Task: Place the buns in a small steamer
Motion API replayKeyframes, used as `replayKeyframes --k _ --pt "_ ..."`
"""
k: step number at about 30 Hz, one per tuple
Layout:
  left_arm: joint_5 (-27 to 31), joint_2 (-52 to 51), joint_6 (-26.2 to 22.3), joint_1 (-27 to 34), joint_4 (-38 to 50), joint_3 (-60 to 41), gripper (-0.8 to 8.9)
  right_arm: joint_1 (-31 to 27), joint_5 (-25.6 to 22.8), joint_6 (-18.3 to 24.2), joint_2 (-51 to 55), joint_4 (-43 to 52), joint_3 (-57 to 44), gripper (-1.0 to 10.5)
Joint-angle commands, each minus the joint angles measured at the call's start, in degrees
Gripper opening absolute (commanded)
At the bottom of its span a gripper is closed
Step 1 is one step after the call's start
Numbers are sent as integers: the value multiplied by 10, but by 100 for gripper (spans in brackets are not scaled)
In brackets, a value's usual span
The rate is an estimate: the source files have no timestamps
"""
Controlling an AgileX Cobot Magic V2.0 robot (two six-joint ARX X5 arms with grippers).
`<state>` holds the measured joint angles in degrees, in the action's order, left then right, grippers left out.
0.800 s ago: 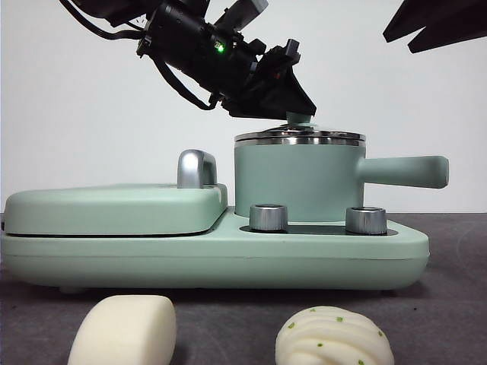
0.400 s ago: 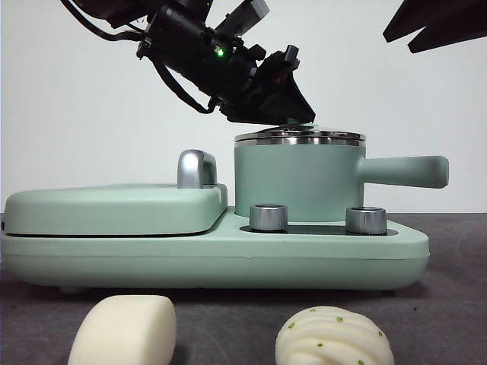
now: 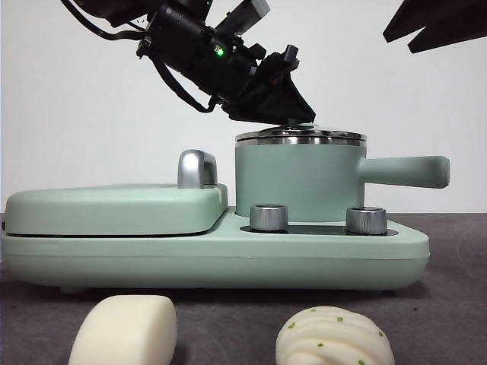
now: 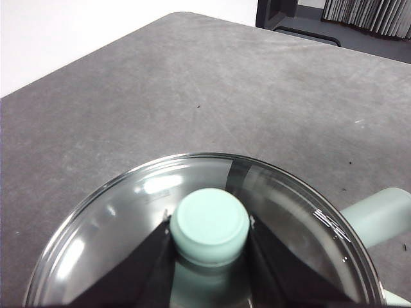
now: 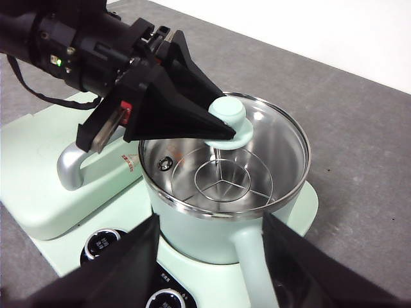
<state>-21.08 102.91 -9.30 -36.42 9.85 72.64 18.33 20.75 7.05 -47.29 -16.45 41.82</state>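
Observation:
The small steamer (image 3: 297,179) is a mint-green pot with a steel rim and a side handle (image 3: 403,171). Its glass lid (image 5: 270,138) sits on it. My left gripper (image 3: 285,103) reaches down from the upper left and is shut on the lid's green knob (image 4: 210,224), one jaw on each side. The knob also shows in the right wrist view (image 5: 229,119). The smooth bun (image 3: 125,328) and the twisted, green-flecked bun (image 3: 333,337) lie on the table in front of the cooker. My right gripper (image 5: 210,217) is open and empty, hanging above the pot on its handle side.
The flat mint-green griddle (image 3: 114,209) with its chrome handle (image 3: 196,169) lies left of the pot on the same base (image 3: 213,258). Two steel dials (image 3: 268,217) (image 3: 366,220) stand in front of the pot. A steel rack (image 5: 225,179) shows through the lid.
My left gripper has sunk slightly at the lid knob, which now shows less in the front view. The lid, the pot and the buns have not moved.

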Motion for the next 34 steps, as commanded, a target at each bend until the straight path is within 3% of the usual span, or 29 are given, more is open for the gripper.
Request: replayKeyframes --k 1,9,26,31,34 --pt "2 15 8 -4 -10 18 16 3 -2 -7 -2 5 10 255" --pt "2 7 10 -3 -28 60 15 3 -2 -7 -2 -3 10 255" --pt "3 -158 14 35 -293 96 16 4 7 -6 -2 -17 10 256" --pt "40 -217 14 63 -371 91 16 34 24 1 -2 -17 10 258" --pt "59 -252 13 86 -402 81 16 73 23 28 -3 -17 10 258"
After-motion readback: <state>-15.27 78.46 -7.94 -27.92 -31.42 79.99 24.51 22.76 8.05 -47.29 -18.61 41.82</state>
